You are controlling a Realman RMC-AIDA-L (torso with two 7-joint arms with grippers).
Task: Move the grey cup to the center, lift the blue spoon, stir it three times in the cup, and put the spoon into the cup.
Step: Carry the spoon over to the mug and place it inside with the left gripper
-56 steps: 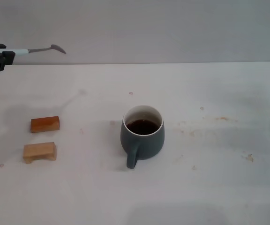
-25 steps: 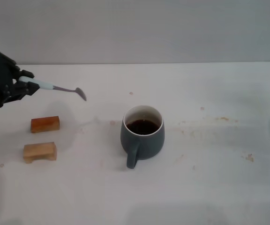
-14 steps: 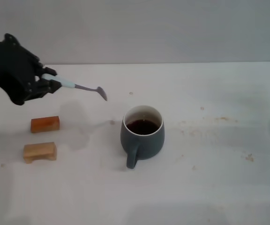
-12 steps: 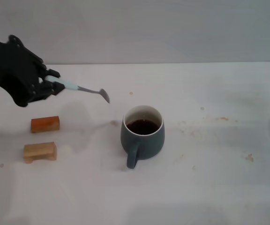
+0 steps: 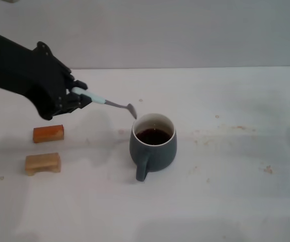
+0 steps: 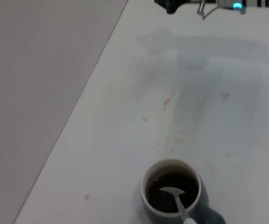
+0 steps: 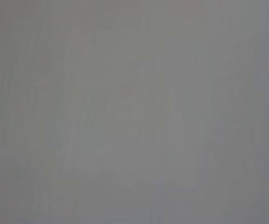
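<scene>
blue spoon nearer grey cup

Left arm: runs out of the head view at the left edge.
Left claw: dark fingers merge with the wrist housing; the grip on the spoon handle is hard to make out.
Spoon, wrist view: handle cut off at the picture's edge.
Cup: its lower body is cropped in the left wrist view.
Dark gear: clipped by the far edge, too little shown to identify.
Right wrist view: featureless grey, nothing discernible.
</scene>
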